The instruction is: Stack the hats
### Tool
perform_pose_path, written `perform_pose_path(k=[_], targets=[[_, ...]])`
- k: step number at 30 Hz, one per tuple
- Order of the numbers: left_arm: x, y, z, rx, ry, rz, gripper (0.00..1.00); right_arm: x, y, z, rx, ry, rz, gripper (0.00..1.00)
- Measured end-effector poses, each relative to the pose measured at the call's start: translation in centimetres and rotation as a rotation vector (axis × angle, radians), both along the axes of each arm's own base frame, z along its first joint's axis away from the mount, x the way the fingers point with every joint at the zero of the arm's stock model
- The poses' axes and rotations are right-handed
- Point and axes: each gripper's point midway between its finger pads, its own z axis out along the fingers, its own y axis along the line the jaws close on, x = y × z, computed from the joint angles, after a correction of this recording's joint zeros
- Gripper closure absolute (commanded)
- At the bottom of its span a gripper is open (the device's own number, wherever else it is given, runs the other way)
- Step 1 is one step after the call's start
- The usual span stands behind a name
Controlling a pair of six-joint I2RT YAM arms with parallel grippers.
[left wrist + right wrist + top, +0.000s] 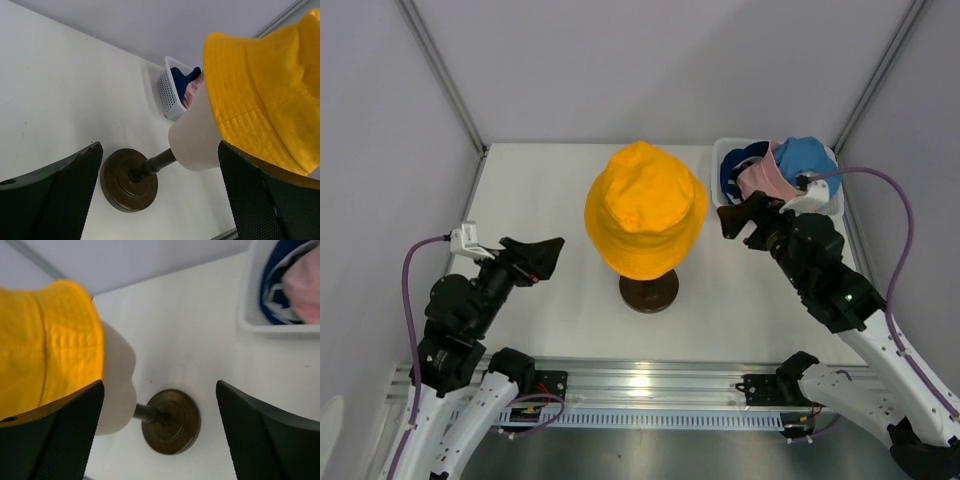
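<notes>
A yellow hat (645, 208) sits on the cream mannequin head over its dark round base (649, 290) at mid table. The navy hat (733, 170), pink hat (765, 178) and sky blue hat (809, 160) lie bunched in the white basket (718, 150) at the back right. My left gripper (545, 258) is open and empty, left of the stand. My right gripper (740, 222) is open and empty, between the stand and the basket. The left wrist view shows the yellow hat (270, 95) and the head (192, 140). The right wrist view shows the yellow hat (50, 350) and the base (171, 421).
The basket (167, 97) with navy cloth (182, 80) shows far off in the left wrist view, and its corner (248, 315) with navy (272, 285) and pink cloth (305, 290) in the right wrist view. Grey walls close the table on three sides.
</notes>
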Motion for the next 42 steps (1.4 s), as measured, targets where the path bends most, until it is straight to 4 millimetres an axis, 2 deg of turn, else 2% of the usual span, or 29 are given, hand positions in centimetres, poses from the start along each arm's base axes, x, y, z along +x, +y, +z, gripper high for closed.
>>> perform_pose_path(k=[4, 8, 10, 12, 13, 15, 18, 20, 22, 24, 29, 31, 36, 39, 42], targets=[[0.1, 0.6, 0.0, 0.037, 0.000, 0.025, 0.00, -0.2, -5.2, 2.3, -0.017, -0.051, -0.182, 0.01], [0.5, 1.0, -0.8, 0.098, 0.034, 0.046, 0.01, 0.3, -10.6, 3.3, -0.089, -0.105, -0.372, 0.01], [0.7, 1.2, -1.1, 0.133, 0.057, 0.052, 0.01, 1.8, -12.7, 2.7, -0.161, -0.095, -0.440, 0.02], [0.8, 1.3, -1.4, 0.161, 0.068, 0.051, 0.01, 4.2, -13.8, 1.5, -0.228, -0.063, -0.468, 0.04], [0.9, 1.3, -1.6, 0.174, 0.074, 0.050, 0.00, 6.0, -14.1, 0.2, -0.259, -0.023, -0.459, 0.06], [1.0, 1.3, -2.2, 0.202, 0.092, 0.046, 0.00, 9.6, -13.9, -2.4, -0.287, 0.064, -0.415, 0.09], [1.1, 1.5, -3.3, 0.237, 0.126, 0.046, 0.01, 14.6, -12.3, -7.6, -0.266, 0.197, -0.318, 0.06], [1.1, 1.6, -3.8, 0.253, 0.144, 0.050, 0.01, 16.6, -10.5, -10.4, -0.233, 0.254, -0.262, 0.05], [1.2, 1.7, -4.1, 0.262, 0.154, 0.054, 0.00, 18.2, -9.0, -12.0, -0.209, 0.290, -0.244, 0.05], [1.2, 1.8, -4.3, 0.269, 0.158, 0.056, 0.01, 20.0, -7.7, -12.3, -0.192, 0.298, -0.244, 0.05], [1.4, 2.1, -5.1, 0.285, 0.184, 0.074, 0.01, 26.0, -4.6, -10.4, -0.145, 0.236, -0.280, 0.09], [1.6, 2.3, -5.4, 0.293, 0.199, 0.082, 0.00, 28.0, -3.9, -10.3, -0.144, 0.220, -0.310, 0.12], [1.8, 2.9, -6.2, 0.317, 0.231, 0.110, 0.00, 31.9, -3.2, -12.8, -0.216, 0.266, -0.402, 0.15], [1.9, 3.2, -6.4, 0.322, 0.238, 0.125, 0.00, 32.8, -3.7, -15.0, -0.281, 0.304, -0.454, 0.15], [1.9, 3.5, -6.4, 0.323, 0.240, 0.138, 0.01, 31.9, -4.8, -17.1, -0.373, 0.361, -0.502, 0.15]])
